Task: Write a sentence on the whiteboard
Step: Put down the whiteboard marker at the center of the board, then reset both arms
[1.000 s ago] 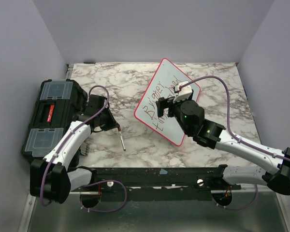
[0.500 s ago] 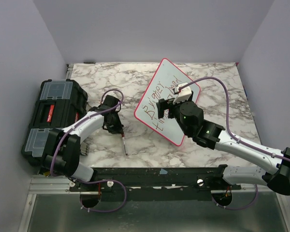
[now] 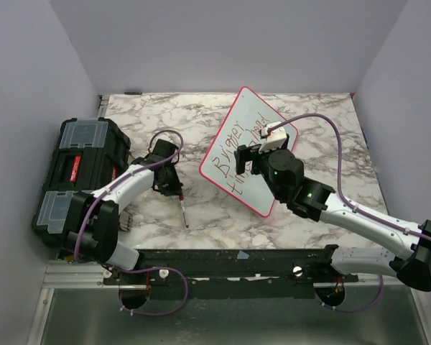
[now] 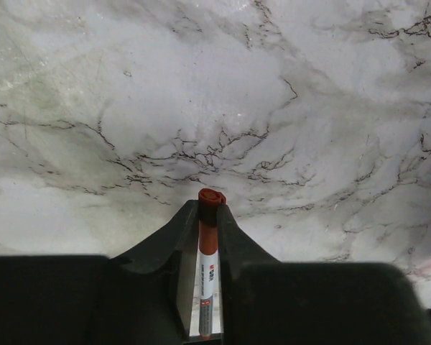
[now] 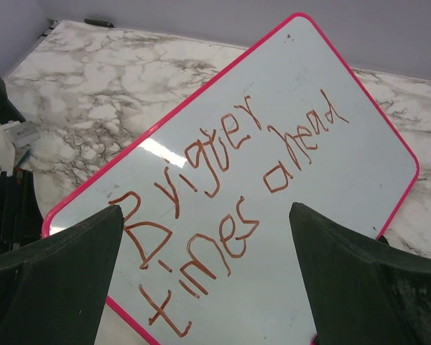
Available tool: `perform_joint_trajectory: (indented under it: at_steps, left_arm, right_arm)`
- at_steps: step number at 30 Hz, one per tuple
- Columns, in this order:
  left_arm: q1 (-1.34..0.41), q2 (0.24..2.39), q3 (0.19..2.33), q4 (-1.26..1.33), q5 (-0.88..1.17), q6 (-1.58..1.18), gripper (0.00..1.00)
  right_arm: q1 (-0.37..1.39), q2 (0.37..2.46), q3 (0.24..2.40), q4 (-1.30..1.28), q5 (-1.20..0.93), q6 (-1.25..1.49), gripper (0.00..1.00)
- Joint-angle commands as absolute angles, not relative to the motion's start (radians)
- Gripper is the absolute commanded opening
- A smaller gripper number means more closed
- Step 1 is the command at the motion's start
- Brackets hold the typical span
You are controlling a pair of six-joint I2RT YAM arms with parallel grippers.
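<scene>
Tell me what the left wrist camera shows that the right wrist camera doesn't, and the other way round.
Only the left wrist view: the left gripper shut on a marker, whose red end points out over the table. Only the right wrist view: the whiteboard with its pink frame, the sentence in reddish-brown lettering, and the right gripper open, its fingers wide apart on either side of the writing. Both: the marble table.

From above, your right arm [image 3: 291, 180] hid part of the sentence [image 3: 228, 146] on the whiteboard [image 3: 251, 108]; the marker [image 4: 207, 262] was partly hidden by your left gripper.
</scene>
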State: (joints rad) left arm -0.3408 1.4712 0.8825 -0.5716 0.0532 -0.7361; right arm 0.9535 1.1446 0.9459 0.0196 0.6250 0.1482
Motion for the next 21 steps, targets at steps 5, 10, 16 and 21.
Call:
perform_joint_trajectory:
  at_steps: [5, 10, 16, 21]
  left_arm:
    - [-0.345, 1.398, 0.900, -0.583, 0.008, -0.704, 0.38]
    - [-0.344, 1.366, 0.895, -0.580, 0.008, -0.689, 0.86]
    - [-0.344, 1.255, 0.853, -0.524, 0.020, -0.667, 0.98]
    - [-0.344, 1.138, 0.867, -0.527, -0.022, -0.628, 0.98]
  right_arm:
    - [0.939, 1.134, 0.954, 0.021, 0.607, 0.157, 1.00]
    - [0.936, 1.121, 0.954, 0.015, 0.608, 0.159, 1.00]
    - [0.935, 1.110, 0.951, 0.014, 0.608, 0.160, 1.00]
    - [0.899, 1.096, 0.972, 0.002, 0.520, 0.219, 1.00]
